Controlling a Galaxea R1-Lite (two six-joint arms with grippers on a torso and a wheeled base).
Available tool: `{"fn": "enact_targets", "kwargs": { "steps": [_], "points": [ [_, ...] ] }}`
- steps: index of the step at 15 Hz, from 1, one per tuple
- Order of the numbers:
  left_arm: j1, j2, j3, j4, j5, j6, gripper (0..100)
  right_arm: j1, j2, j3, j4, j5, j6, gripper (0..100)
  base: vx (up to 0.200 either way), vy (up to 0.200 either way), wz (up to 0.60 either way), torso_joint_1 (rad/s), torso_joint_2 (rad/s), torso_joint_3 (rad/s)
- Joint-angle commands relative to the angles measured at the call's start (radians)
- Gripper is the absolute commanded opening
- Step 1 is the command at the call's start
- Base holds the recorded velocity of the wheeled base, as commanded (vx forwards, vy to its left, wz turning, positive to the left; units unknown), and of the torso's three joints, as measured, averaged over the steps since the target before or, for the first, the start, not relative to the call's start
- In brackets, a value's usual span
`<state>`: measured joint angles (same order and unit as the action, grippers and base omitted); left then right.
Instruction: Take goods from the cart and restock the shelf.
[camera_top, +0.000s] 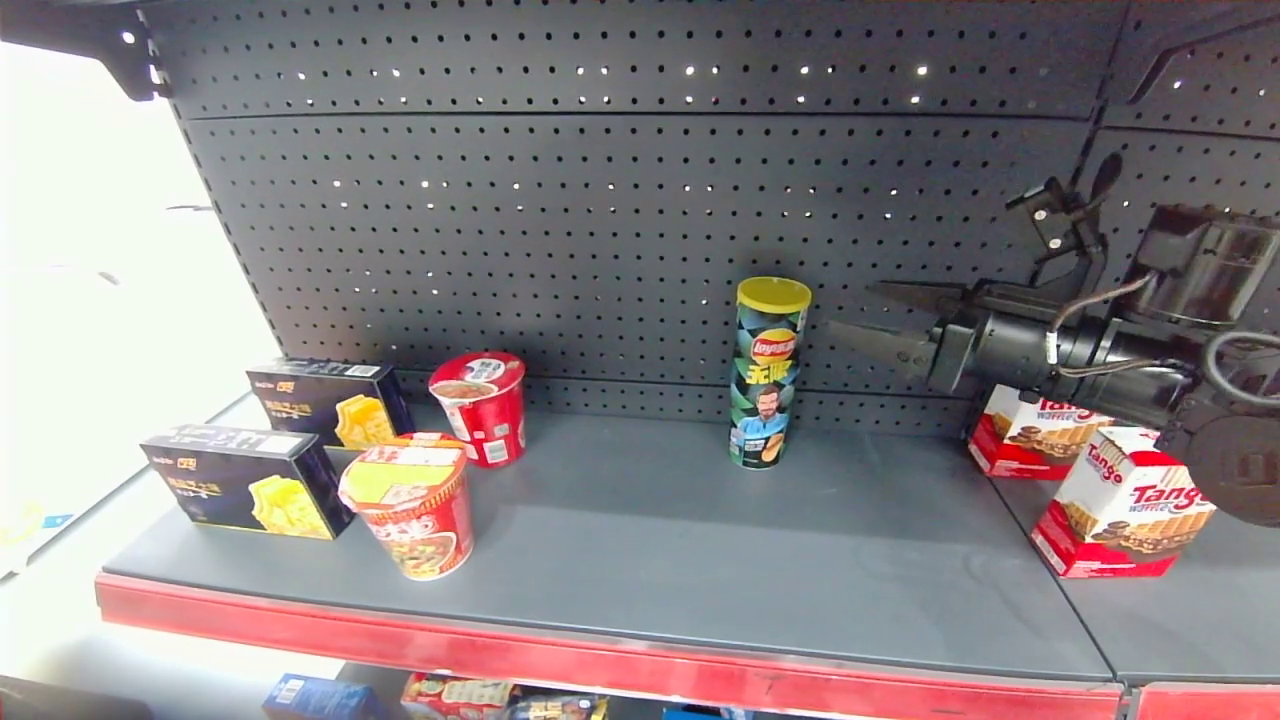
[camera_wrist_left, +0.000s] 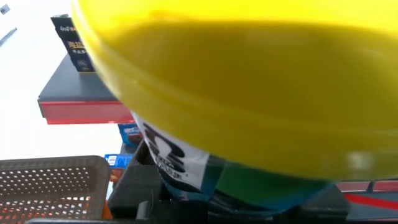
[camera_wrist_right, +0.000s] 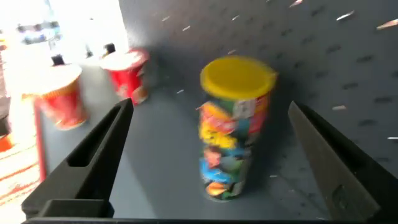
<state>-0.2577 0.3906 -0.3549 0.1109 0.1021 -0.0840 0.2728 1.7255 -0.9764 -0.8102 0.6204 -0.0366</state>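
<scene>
A tall chip can (camera_top: 769, 372) with a yellow lid stands upright near the back of the grey shelf (camera_top: 700, 560). My right gripper (camera_top: 856, 313) hangs open just to its right, fingers pointing at its upper half without touching. In the right wrist view the same can (camera_wrist_right: 235, 134) stands ahead of the spread fingers (camera_wrist_right: 93, 155) of that gripper (camera_wrist_right: 210, 109). A second chip can (camera_wrist_left: 249, 81) with a yellow lid sits very close in the left wrist view, and my left gripper (camera_wrist_left: 230, 200) is shut on its body. This can is low, in front of the shelf.
Two red cup noodles (camera_top: 415, 510) (camera_top: 483, 405) and two black boxes (camera_top: 250, 482) (camera_top: 330, 400) occupy the shelf's left. Wafer boxes (camera_top: 1120, 505) sit on the right under my right arm. A perforated panel (camera_top: 620, 220) backs the shelf. A mesh basket (camera_wrist_left: 50, 183) lies below the left gripper.
</scene>
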Motion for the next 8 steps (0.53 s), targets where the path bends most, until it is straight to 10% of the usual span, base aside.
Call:
{"fn": "enact_targets", "kwargs": {
  "steps": [1,8],
  "points": [
    [0.000,0.001,0.001,0.000,0.001,0.000,0,0.000,0.054,0.002,-0.006,0.007,-0.002,100,0.000,0.000,0.00,0.000,0.00,0.000],
    [0.001,-0.021,-0.004,0.003,0.001,-0.011,0,-0.038,0.180,-0.079,-0.021,0.140,-0.017,100,0.000,0.000,0.00,0.000,0.00,0.000]
  ]
}}
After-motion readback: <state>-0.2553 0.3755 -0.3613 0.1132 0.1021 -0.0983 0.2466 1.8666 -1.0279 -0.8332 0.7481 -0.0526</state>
